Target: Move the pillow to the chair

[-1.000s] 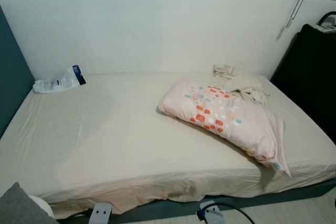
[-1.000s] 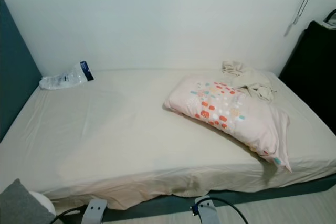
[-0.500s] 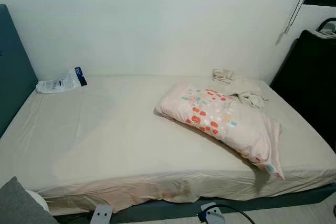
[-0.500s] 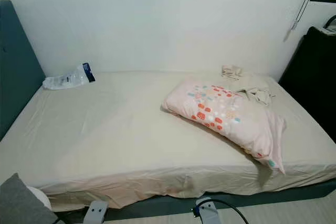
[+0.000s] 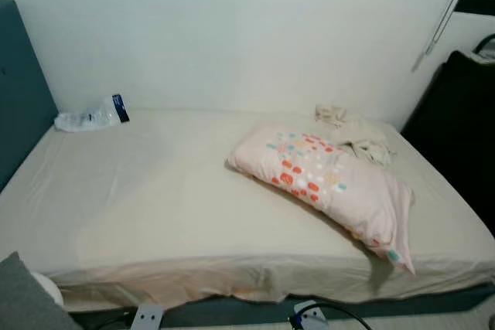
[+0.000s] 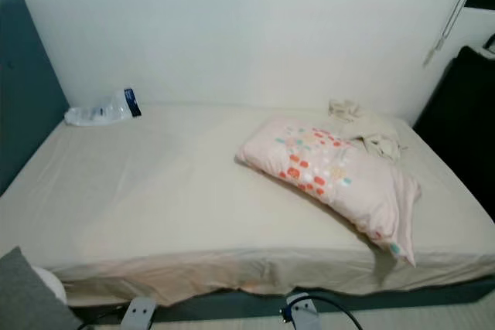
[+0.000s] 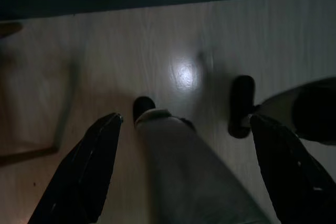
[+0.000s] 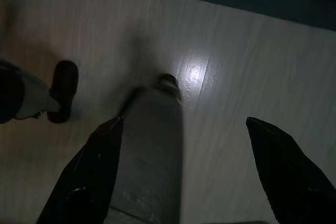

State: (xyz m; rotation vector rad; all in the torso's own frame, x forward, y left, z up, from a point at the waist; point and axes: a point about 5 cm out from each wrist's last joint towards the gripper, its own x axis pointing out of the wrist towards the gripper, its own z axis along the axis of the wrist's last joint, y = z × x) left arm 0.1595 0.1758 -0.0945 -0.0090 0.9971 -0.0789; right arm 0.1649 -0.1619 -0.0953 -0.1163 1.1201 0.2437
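Observation:
A pale pink pillow (image 5: 329, 185) with orange, red and teal patches lies on the right half of a bed (image 5: 155, 206) covered by a cream sheet; one corner hangs toward the bed's front right edge. My left gripper (image 7: 181, 174) hangs by my side over the wooden floor with its black fingers (image 7: 84, 174) spread wide and nothing between them. My right gripper (image 8: 186, 174) hangs the same way above the floor, its fingers (image 8: 286, 169) apart and empty. Both are well short of the pillow.
A crumpled beige cloth (image 5: 354, 133) lies behind the pillow by the wall. A clear plastic packet (image 5: 91, 114) sits at the bed's back left corner. A teal headboard (image 5: 23, 90) stands at left and dark furniture (image 5: 460, 133) at right. My grey legs and feet show below.
The whole picture has shifted a little as the camera moved; the bed and pillow sit slightly lower and nearer in frame. Nothing on the bed has moved.

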